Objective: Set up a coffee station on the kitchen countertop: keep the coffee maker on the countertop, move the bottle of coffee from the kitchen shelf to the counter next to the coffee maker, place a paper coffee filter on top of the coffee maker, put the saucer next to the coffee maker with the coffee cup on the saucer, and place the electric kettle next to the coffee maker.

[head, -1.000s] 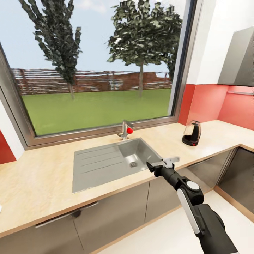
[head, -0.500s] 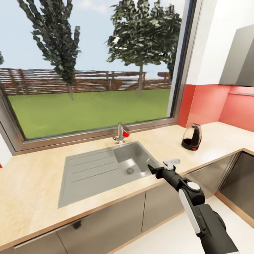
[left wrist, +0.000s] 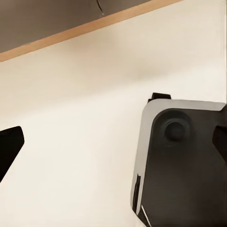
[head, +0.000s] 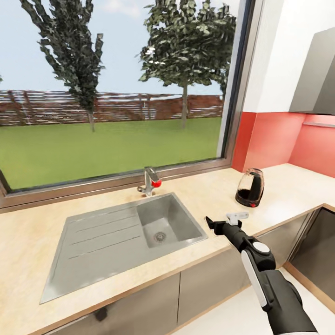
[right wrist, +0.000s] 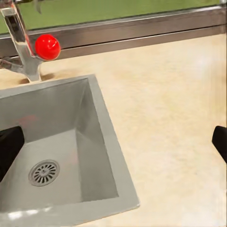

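The right end effector (head: 224, 220) hangs spread wide and empty over the table (head: 214, 195) front edge, beside the sink (head: 139, 228). The electric kettle (head: 249, 187) stands near the table's right back corner. No readable writing. The left end effector's state cannot be told.

A kitchen: wood-grain countertop (head: 218, 186), steel sink (head: 116, 232), tap (head: 150, 180).
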